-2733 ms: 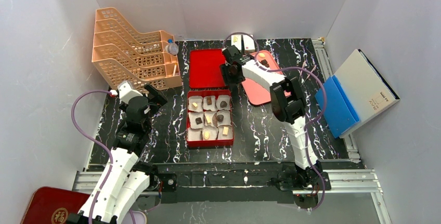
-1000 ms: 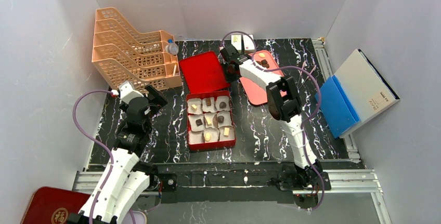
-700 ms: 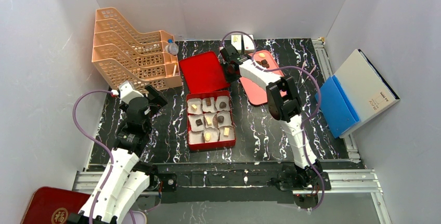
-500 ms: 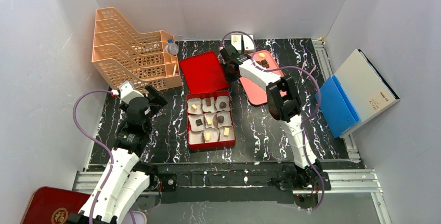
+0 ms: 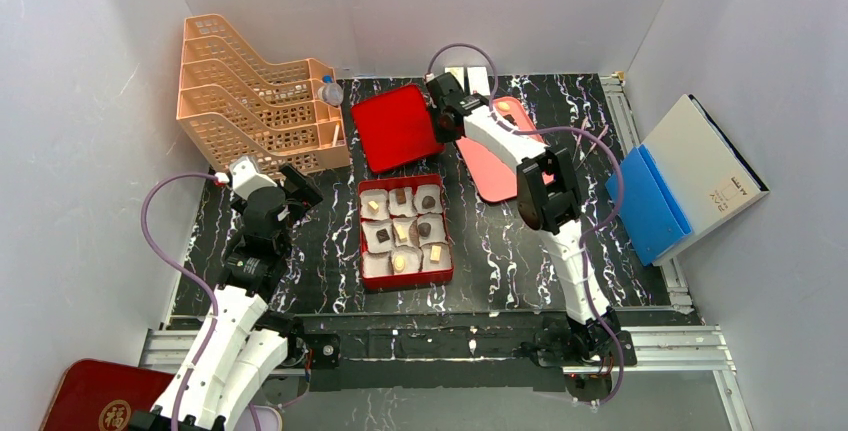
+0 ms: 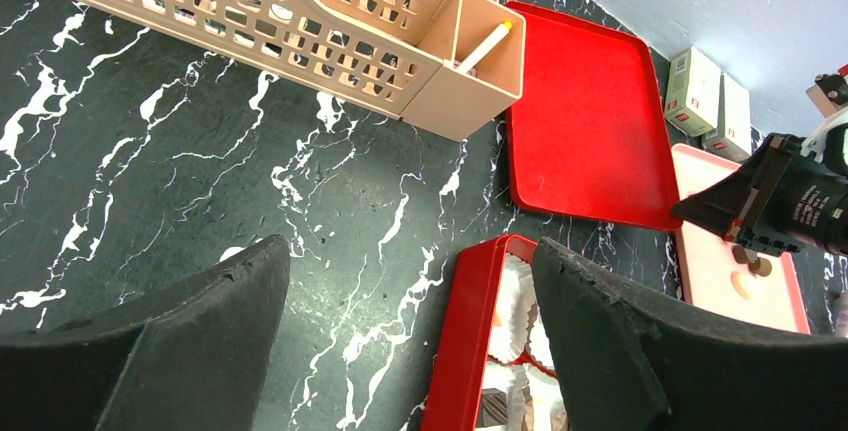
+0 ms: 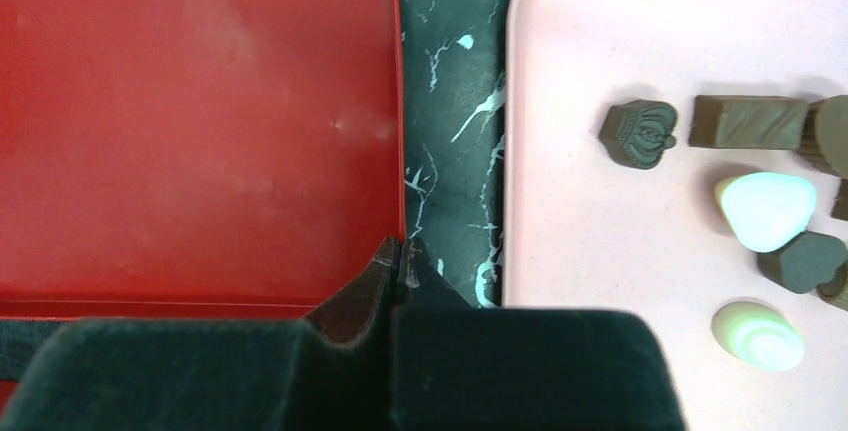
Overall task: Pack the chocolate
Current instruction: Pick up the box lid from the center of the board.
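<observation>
Now | right gripper clamped on lid edge; lid had swung askew | left gripper jaws apart, idle | chocolate filled box, spares on tray | lidding likely next

Bright, even light; soft shadows

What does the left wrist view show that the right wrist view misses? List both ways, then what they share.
Left wrist only: peach rack, two white cartons, red box with paper cups. Right wrist only: the crown shape of one chocolate. Both: red lid pinched by the right end effector, pink tray, marbled table.
</observation>
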Available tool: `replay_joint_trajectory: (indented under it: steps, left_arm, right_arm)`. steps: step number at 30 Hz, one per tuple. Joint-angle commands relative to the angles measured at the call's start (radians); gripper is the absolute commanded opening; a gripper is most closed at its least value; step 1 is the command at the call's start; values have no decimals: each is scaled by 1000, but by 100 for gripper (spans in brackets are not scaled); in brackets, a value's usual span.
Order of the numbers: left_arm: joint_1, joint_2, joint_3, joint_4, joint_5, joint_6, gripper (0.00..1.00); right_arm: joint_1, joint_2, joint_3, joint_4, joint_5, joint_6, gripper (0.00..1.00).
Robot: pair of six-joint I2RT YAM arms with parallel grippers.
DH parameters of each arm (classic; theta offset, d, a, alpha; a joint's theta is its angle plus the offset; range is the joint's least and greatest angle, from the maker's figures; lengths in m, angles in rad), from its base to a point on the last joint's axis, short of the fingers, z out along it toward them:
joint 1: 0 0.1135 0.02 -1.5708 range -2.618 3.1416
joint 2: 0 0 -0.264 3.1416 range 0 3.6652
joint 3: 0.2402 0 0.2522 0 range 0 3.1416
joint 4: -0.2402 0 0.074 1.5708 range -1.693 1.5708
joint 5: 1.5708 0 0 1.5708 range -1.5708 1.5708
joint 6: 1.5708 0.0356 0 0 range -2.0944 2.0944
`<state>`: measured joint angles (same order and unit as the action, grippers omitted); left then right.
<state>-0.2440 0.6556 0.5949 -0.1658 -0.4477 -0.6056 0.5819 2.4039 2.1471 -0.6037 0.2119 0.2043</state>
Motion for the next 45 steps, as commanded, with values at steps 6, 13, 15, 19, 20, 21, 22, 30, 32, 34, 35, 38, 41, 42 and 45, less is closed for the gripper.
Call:
replay_joint_trajectory:
  steps: [6, 13, 15, 19, 20, 21, 22, 30, 32, 34, 35, 38, 41, 42, 45]
  left_arm:
    - [5, 3, 17, -19, 17, 3, 87]
    - [3, 31, 21, -17, 29, 7, 87]
    - [4, 34, 25, -17, 27, 11, 87]
    - [3, 35, 22, -17, 26, 15, 88]
    - [5, 35, 20, -17, 26, 15, 88]
    - [5, 37, 18, -17, 26, 15, 88]
    - [5, 38, 15, -16, 26, 15, 88]
    - [4, 82, -8, 18, 36, 12, 91]
    - [5, 103, 0, 30, 42, 19, 93]
    - [5, 126, 10, 38, 48, 25, 95]
    - [4, 137, 14, 44, 53, 29, 96]
    - [4, 166, 20, 64, 73, 32, 98]
    - [5, 183, 21, 83, 90, 29, 99]
    - [4, 190, 22, 87, 96, 29, 98]
    - [4, 211, 29, 107, 109, 27, 99]
  right_arm:
    - [-27, -90, 65, 62, 22, 7, 1]
    - [-26, -113, 69, 81, 23, 8, 1]
    - [-27, -115, 75, 84, 23, 6, 1]
    - [-27, -115, 100, 81, 26, 4, 1]
    - [-28, -116, 107, 81, 27, 3, 1]
    - [-28, -117, 114, 79, 29, 3, 1]
    - [-27, -119, 119, 79, 29, 3, 1]
    - [-27, -153, 130, 70, 28, 4, 1]
    - [-27, -165, 128, 69, 27, 5, 1]
    - [-27, -178, 122, 69, 27, 7, 1]
    - [-27, -185, 118, 68, 27, 7, 1]
    - [-27, -204, 106, 67, 26, 9, 1]
    - [-27, -226, 88, 69, 23, 10, 1]
    - [-27, -234, 82, 69, 21, 12, 1]
    - [-25, -257, 68, 66, 15, 13, 1]
